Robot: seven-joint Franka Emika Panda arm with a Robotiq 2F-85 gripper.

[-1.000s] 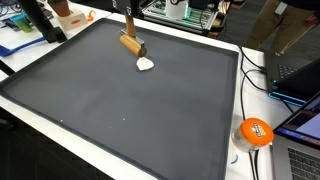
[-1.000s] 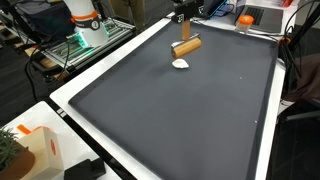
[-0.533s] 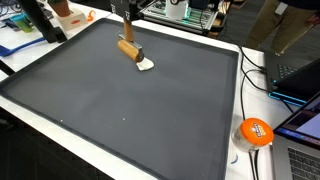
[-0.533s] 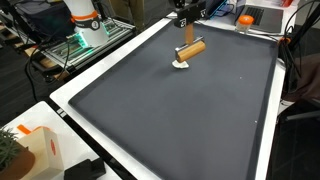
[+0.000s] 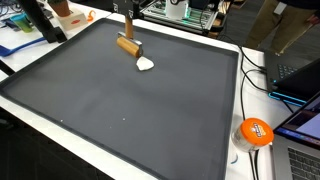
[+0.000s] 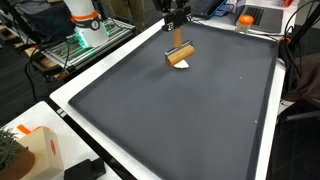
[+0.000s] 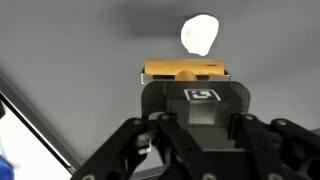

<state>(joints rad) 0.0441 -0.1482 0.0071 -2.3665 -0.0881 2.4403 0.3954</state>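
Observation:
My gripper [image 5: 129, 33] hangs over the far part of a dark mat [image 5: 110, 110] and is shut on a short wooden roller [image 5: 128, 46]. In an exterior view the same wooden roller [image 6: 181, 53] hangs tilted under the gripper [image 6: 176, 36], just above the mat [image 6: 170, 120]. A small white lump [image 5: 146, 64] lies on the mat right beside the roller's lower end; whether the white lump [image 6: 183, 65] touches the roller I cannot tell. In the wrist view the wooden roller [image 7: 185, 70] sticks out beyond the gripper [image 7: 185, 82], with the white lump [image 7: 199, 35] just past it.
The mat lies on a white-edged table [image 5: 232, 150]. An orange round object [image 5: 254, 131] and a laptop [image 5: 300, 75] with cables stand by one table side. The robot base [image 6: 85, 20], a small box [image 6: 30, 145] and cluttered benches [image 5: 190, 12] ring the table.
The gripper has dipped the wooden roller toward the white lump and drawn it back a little. The lump has barely shifted.

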